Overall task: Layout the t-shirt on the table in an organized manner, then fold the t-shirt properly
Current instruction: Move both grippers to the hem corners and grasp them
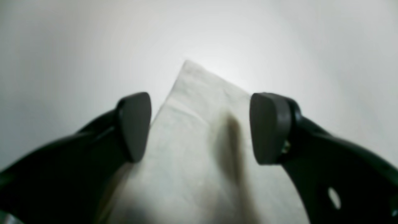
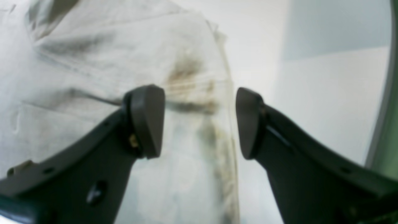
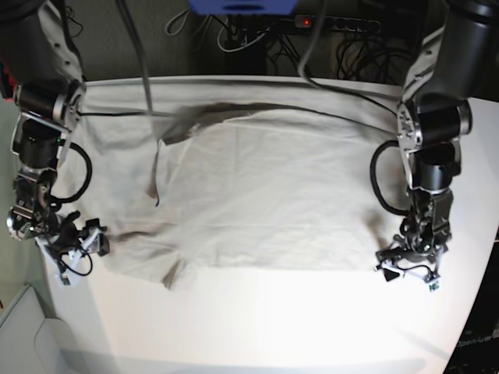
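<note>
The pale grey-beige t-shirt lies spread and wrinkled across the white table. One sleeve is folded over at the back left. My left gripper sits low at the shirt's near right corner. In the left wrist view that gripper is open, and a pointed corner of the t-shirt lies flat between the fingers, unpinched. My right gripper is at the shirt's near left corner. In the right wrist view it is open over the t-shirt's hemmed edge.
Cables and a power strip run behind the table's far edge, beside a blue box. Bare tabletop stretches in front of the shirt towards the near edge. A pale grey surface lies off the table's left corner.
</note>
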